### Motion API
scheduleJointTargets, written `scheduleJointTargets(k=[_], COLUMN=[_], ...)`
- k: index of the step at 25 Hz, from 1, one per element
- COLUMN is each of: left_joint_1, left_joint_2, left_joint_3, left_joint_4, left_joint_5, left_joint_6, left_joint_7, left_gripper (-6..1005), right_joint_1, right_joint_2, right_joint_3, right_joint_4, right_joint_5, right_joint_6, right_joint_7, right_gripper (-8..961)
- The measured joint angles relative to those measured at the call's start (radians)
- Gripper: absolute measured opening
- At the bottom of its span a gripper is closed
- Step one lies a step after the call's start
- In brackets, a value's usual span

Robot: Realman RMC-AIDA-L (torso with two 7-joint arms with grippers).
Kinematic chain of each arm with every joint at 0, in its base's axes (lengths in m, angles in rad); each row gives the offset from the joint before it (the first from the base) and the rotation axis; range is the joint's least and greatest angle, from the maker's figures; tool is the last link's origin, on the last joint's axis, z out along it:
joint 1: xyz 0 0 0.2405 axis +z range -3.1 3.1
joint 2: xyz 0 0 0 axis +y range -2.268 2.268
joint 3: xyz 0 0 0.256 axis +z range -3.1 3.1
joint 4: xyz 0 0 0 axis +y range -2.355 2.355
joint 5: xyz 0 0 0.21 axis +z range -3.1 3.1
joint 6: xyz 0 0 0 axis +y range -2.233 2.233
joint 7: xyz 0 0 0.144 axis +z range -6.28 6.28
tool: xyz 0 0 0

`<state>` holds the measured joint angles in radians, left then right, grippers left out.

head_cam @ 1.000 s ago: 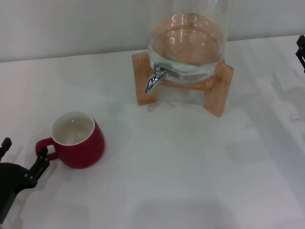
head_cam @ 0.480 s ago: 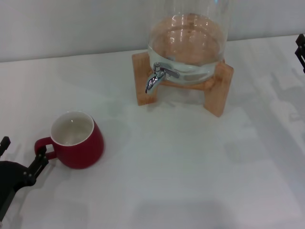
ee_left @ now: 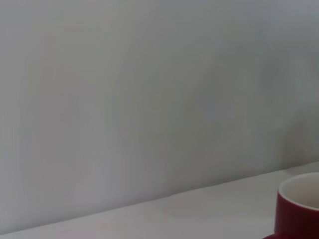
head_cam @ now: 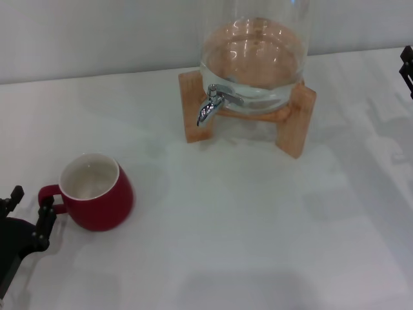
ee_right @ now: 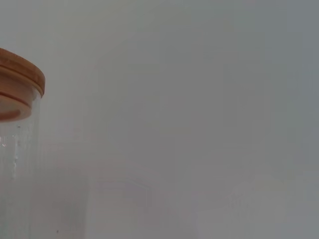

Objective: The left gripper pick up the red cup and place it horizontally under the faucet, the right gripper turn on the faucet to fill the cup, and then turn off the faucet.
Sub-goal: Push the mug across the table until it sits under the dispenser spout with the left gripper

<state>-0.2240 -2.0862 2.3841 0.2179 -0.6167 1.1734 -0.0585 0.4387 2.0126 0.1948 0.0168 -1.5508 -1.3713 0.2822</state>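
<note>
The red cup (head_cam: 93, 194) stands upright on the white table at the front left, its white inside showing and its loop handle turned toward my left gripper (head_cam: 29, 205). That gripper is open low at the table's left edge; one finger (head_cam: 45, 216) touches the handle from the near side and the other sits farther left. The cup's rim (ee_left: 301, 206) also shows in the left wrist view. The chrome faucet (head_cam: 210, 106) juts from the glass jar (head_cam: 255, 51) at the back centre, spout down. Only a black bit of my right gripper (head_cam: 407, 68) shows at the far right edge.
The jar rests on a wooden stand (head_cam: 298, 123) near the back wall. The right wrist view shows the jar's wooden lid (ee_right: 20, 79) against a plain wall. White tabletop (head_cam: 245, 232) stretches between cup and stand.
My left gripper's fingers have drawn closer together around the handle. The cup has slid a little to the left and turned slightly. The right arm has not moved.
</note>
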Motion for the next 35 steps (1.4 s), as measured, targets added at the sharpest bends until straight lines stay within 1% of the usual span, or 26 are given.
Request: scheduleJointTargets(k=[5,7,13,23,35], left_joint_1=[0.0,0.0,-0.003,-0.012,-0.04], left_joint_2=[0.0,0.0,0.001,0.002,0.002], left_joint_3=[0.002,0.003,0.006,0.007,0.007], left_joint_4=[0.0,0.0,0.0,-0.002,-0.001], left_joint_5=[0.003,0.003,0.006,0.009,0.017], left_joint_6=[0.0,0.0,0.0,0.0,0.0], left_joint_7=[0.0,0.0,0.001,0.002,0.002], left_gripper=[582,348,189,130,126], right_joint_1=[-0.002,-0.003,-0.005,-0.006,-0.005], right_joint_2=[0.0,0.0,0.0,0.0,0.0], right_joint_3=[0.0,0.0,0.0,0.0,0.0], right_joint_4=[0.0,0.0,0.001,0.0,-0.002], right_joint_5=[0.0,0.0,0.0,0.0,0.0], right_joint_6=[-0.006,-0.011,-0.014,-0.014,-0.012], right_joint_7=[0.0,0.0,0.0,0.0,0.0], right_gripper=[658,658,658,658,659])
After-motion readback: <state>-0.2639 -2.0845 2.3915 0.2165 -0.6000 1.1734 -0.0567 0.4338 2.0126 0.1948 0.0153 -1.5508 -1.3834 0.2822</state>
